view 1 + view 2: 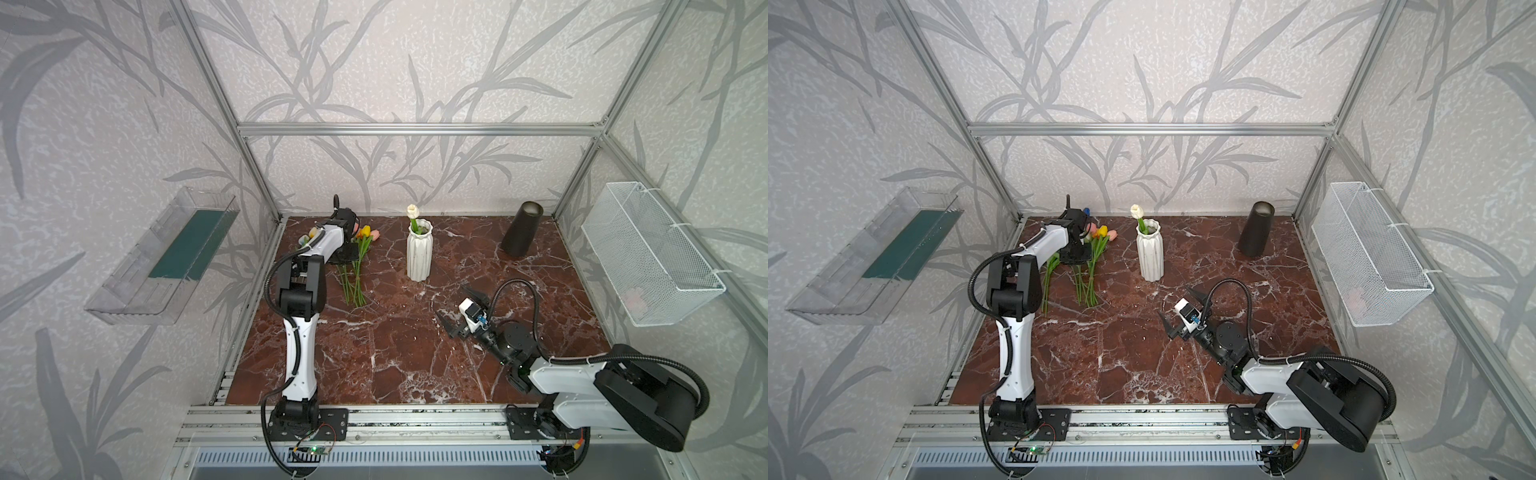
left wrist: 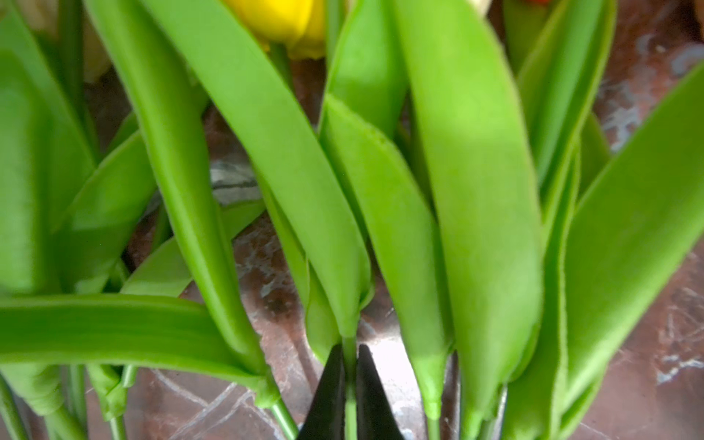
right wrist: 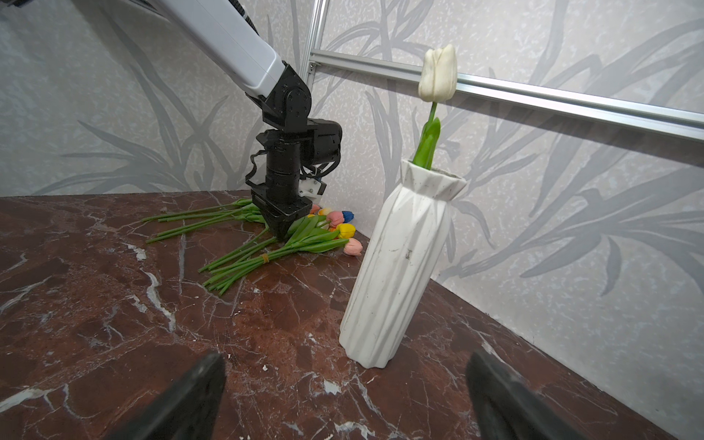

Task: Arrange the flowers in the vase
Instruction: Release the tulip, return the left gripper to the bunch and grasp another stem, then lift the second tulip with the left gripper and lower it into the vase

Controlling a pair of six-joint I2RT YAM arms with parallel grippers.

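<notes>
Left wrist: left tool (image 2: 350,348) tight on stem (image 2: 349,398)

Tabletop (image 1: 395,353): glossy polished marble look. Vase (image 1: 419,257): matt, ceramic-looking, ridged. Flowers (image 2: 476,190): smooth, waxy plastic leaves. My left fingers (image 2: 329,392): matt black plastic. Basket (image 1: 648,257): painted wire mesh. Frame (image 1: 415,129): brushed aluminium.
</notes>
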